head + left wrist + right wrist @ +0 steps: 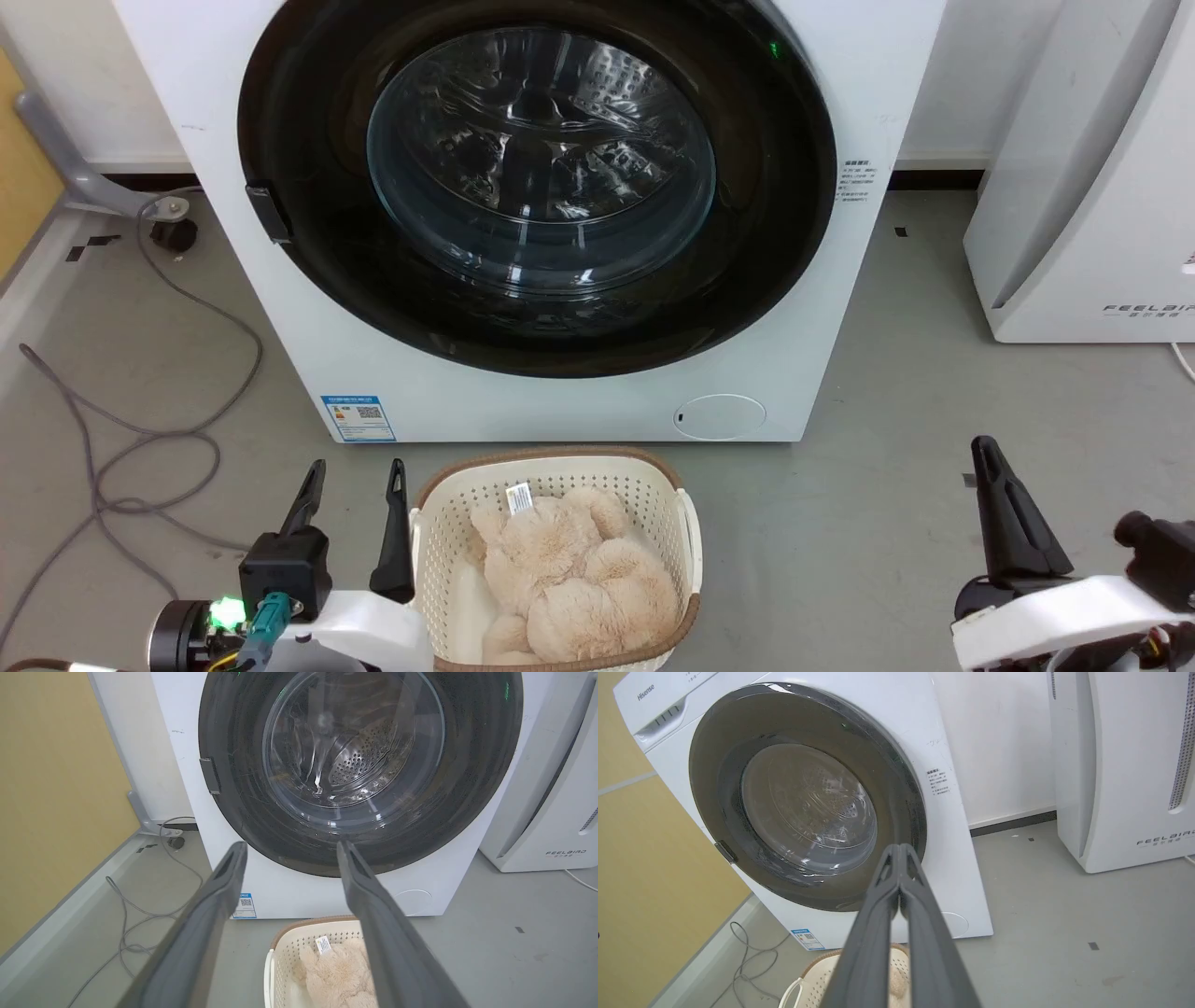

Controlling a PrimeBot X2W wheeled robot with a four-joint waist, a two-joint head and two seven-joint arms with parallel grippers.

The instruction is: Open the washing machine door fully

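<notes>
The washing machine (803, 373) is a white front-loader with a blue label (358, 418) and a round flap (719, 416) low down. Its door (537, 177), round and black-rimmed with a bulging glass window, lies flat against the front. A small dark handle (268, 212) sits on the door's left rim. My left gripper (358, 481) is open at the lower left, well short of the machine, holding nothing. My right gripper (991, 457) is at the lower right; its fingers (900, 856) press together with nothing between them. The door also appears as the door (359, 765) and the door (808, 798).
A cream laundry basket (560, 471) holding a beige plush toy (574, 579) stands on the floor right before the machine, between my arms. Grey cables (140, 439) trail across the floor at left. A white FEELBIRD appliance (1083, 187) stands at right. A yellow panel (51, 793) lines the left side.
</notes>
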